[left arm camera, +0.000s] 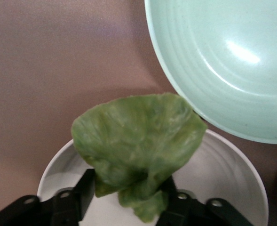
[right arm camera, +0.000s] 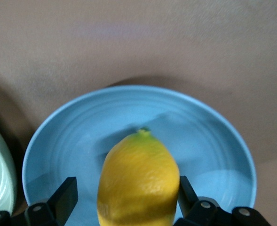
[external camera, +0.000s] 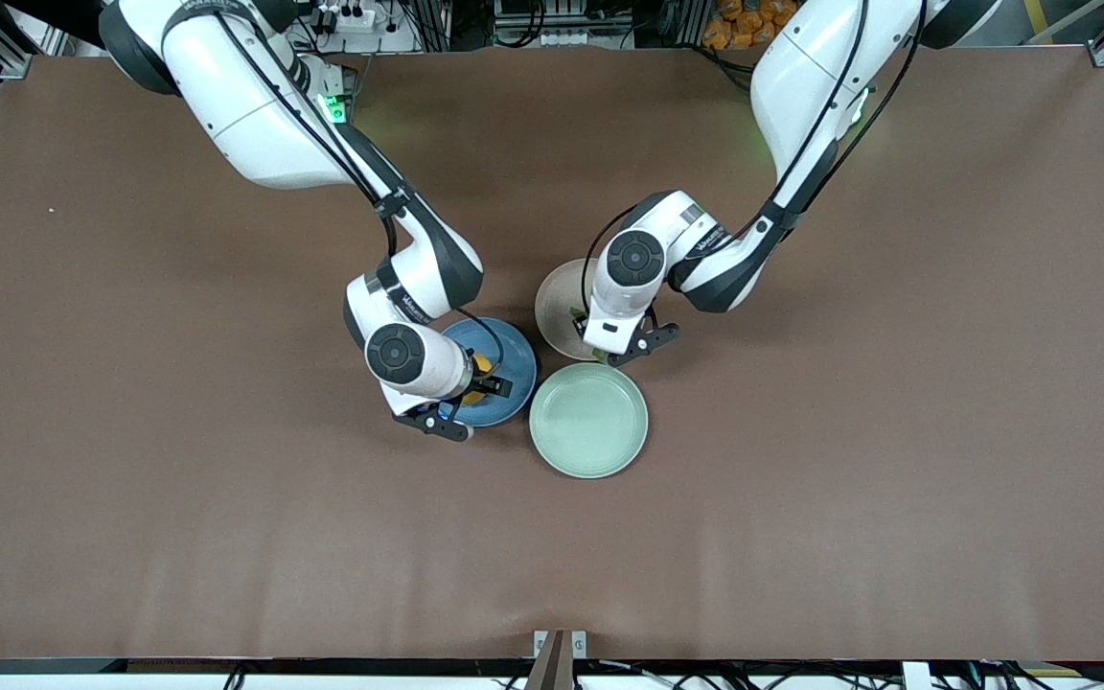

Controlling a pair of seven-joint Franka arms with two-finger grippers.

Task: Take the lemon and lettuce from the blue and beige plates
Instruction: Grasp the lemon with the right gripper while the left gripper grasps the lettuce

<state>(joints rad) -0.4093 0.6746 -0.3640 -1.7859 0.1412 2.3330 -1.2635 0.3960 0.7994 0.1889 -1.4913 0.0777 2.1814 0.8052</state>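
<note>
A brown surface carries three round rimmed plates clustered near its middle: a mint-green plate nearest the front camera, a blue plate beside it toward the right arm's end, and a beige plate farther from the camera than the green one. The lettuce, a crinkled dull-green leaf with ragged, curling edges and pale veins, hangs over the beige plate, its lower fold between the fingers of the left pincer, which are still closing on it. The lemon, a smooth oval yellow-orange fruit with a small green tip, sits over the blue plate between the fingers of the right pincer, which are still closing towards its sides.
</note>
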